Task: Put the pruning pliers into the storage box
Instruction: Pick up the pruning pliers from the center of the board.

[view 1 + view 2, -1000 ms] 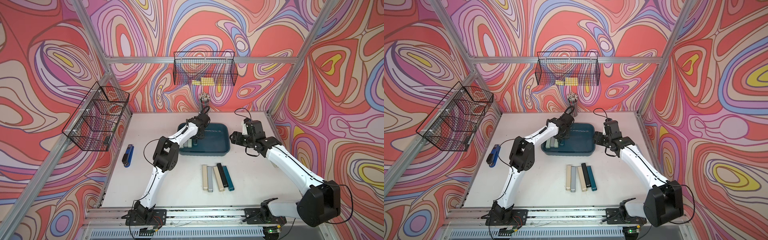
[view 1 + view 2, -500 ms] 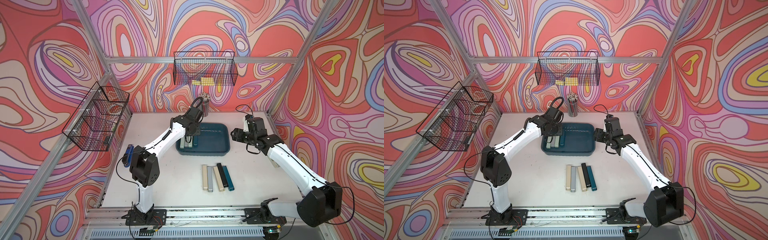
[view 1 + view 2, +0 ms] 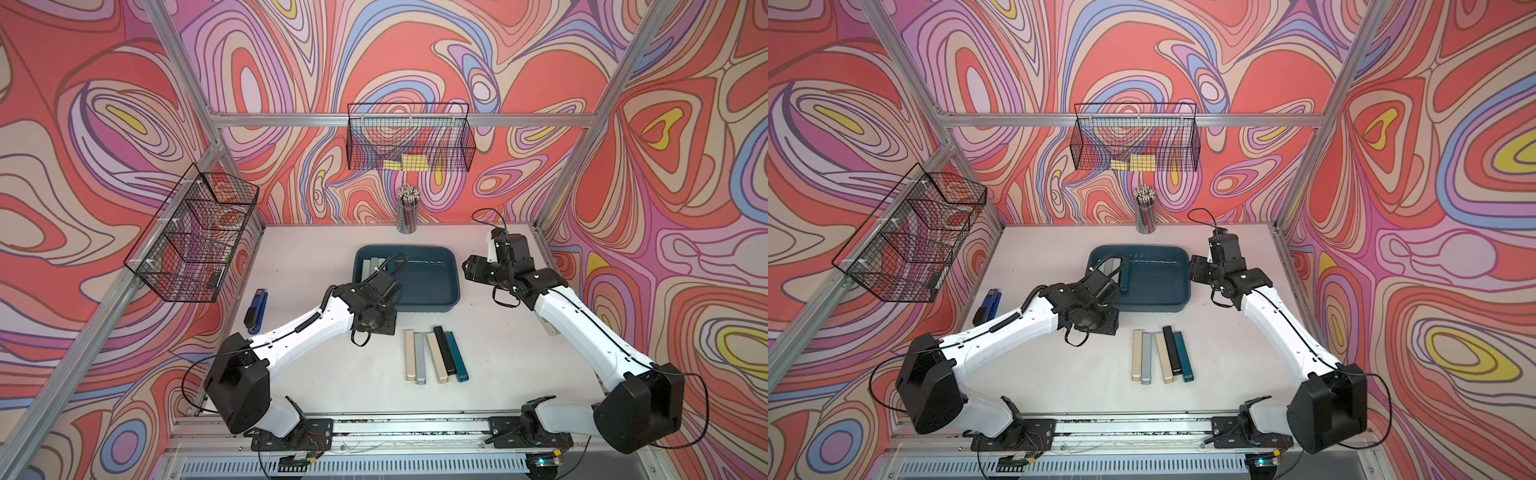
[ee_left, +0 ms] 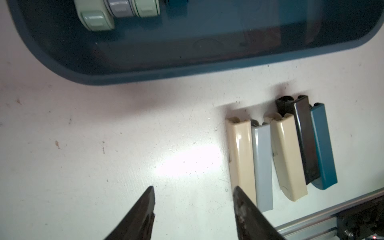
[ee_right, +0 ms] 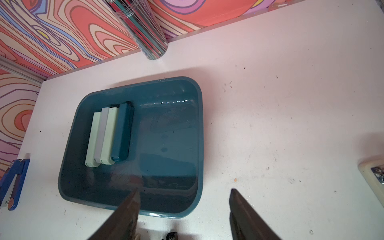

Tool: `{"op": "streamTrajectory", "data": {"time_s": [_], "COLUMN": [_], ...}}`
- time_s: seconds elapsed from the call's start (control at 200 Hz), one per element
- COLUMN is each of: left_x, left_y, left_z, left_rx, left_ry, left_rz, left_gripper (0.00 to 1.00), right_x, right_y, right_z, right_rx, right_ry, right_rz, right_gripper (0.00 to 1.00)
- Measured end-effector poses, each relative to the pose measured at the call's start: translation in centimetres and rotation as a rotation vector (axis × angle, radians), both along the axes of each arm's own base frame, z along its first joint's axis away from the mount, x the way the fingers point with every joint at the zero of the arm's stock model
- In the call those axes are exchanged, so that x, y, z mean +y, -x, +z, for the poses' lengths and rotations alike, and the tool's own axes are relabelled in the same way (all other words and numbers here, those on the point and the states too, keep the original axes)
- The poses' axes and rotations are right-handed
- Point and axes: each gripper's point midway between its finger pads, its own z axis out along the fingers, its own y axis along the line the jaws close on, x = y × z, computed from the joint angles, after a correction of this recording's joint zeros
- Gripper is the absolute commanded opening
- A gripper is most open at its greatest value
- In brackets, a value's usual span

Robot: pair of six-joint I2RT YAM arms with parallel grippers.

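White and scuffed, the flat table (image 3: 357, 374) sits inside bright swirly walls. Closest to us, five pruning pliers (image 3: 436, 353), slim bar-shaped plastic cases in beige, grey, beige, black and teal, lie side by side and touching. Our left gripper (image 4: 193, 191) hangs just beside the beige one at the end of the row, its two dark fingers spread apart with nothing between them. We think that end case is next. To do it well, we should line the fingers up with its long sides, come straight down, and slip one finger into the tight crack by the grey case without bumping it. We should grab its middle so it does not tip. A little further back sits the storage box (image 3: 428, 282), a shallow dark teal plastic tray with round corners. Inside it, four more pliers (image 5: 109, 137) already lie at one side, so the bare floor beside them is where to aim. Our right gripper (image 5: 184, 193) hangs by the box, fingers apart and empty
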Motion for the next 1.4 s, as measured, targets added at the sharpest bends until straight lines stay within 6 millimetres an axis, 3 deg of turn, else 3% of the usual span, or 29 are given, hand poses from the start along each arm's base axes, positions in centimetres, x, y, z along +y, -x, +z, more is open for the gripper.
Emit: {"op": "streamTrajectory", "data": {"time_s": [0.18,0.441,0.741,1.402], "left_x": [-1.7,-5.4,-5.8,-6.8], "left_y": [3.5,4.9,5.0,4.0], "left_z": [-3.0,-5.0,-6.1,-7.2], "left_rx": [0.083,0.123,0.141,0.148], "left_ry": [0.025,0.043,0.027,-0.001], "left_rz": [-0.03,-0.077,-0.069,-0.064], "left_gripper": [0.6,0.6,0.6,0.59], "right_x": [0.2,0.3,0.1,0.0], "right_y": [-0.5,-0.6,0.0,0.3], "right_z": [-0.9,-1.0,-2.3,-2.2], "right_rx": [0.019,0.015,0.04,0.031], "right_ry": [0.001,-0.004,0.003,0.001], "right_rz": [-0.001,-0.001,-0.002,-0.002], "right_gripper": [0.69,0.69,0.69,0.69]}}
